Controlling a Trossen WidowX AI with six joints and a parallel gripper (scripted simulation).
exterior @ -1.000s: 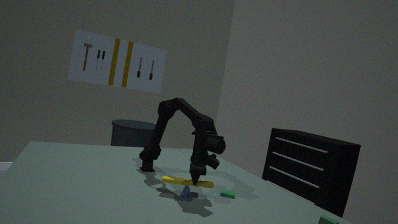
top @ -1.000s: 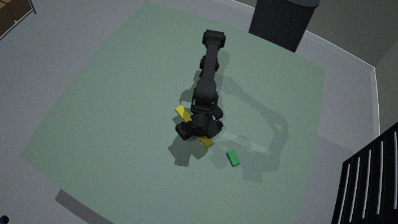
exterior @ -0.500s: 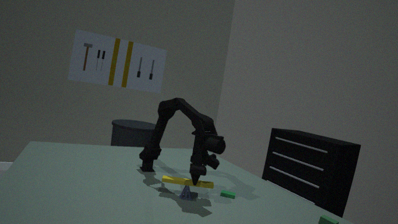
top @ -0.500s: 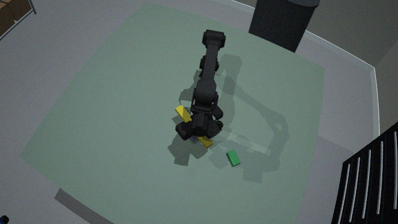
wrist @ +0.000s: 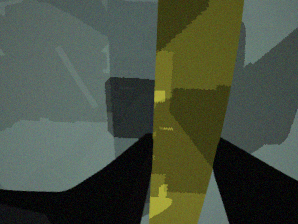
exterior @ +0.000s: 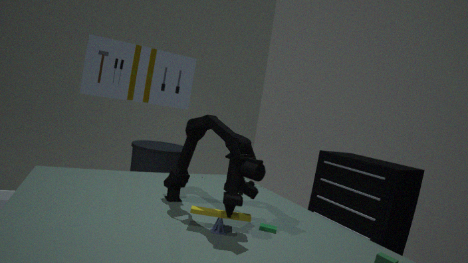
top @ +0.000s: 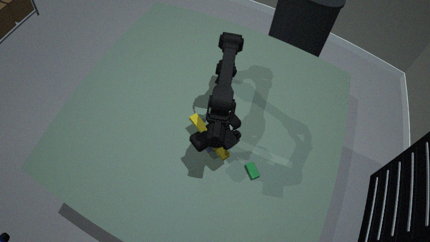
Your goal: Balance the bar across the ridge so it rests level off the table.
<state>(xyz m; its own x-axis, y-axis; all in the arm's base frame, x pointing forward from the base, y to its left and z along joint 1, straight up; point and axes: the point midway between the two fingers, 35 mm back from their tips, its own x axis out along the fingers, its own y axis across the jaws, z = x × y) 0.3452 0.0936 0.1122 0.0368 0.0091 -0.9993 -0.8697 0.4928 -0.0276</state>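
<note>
A yellow bar (top: 198, 122) (exterior: 206, 211) (wrist: 200, 65) is held off the table, over the ridge. My gripper (exterior: 229, 216) (wrist: 182, 142) is shut on the bar, to the right of the ridge in the exterior view. The small blue-grey ridge (exterior: 219, 227) stands on the table under the bar, its top at or very near the bar's underside; I cannot tell if they touch. The bar looks nearly level, its right end slightly lower in that view. In the top view the arm hides the bar's middle and most of the ridge.
A green block (top: 252, 170) (exterior: 268, 228) lies on the green table (top: 122, 76) (exterior: 83, 199) beyond the bar's near end. A second green block (exterior: 385, 258) shows at the lower right of the exterior view. A black drawer cabinet (top: 394, 195) (exterior: 362, 196) stands off the table.
</note>
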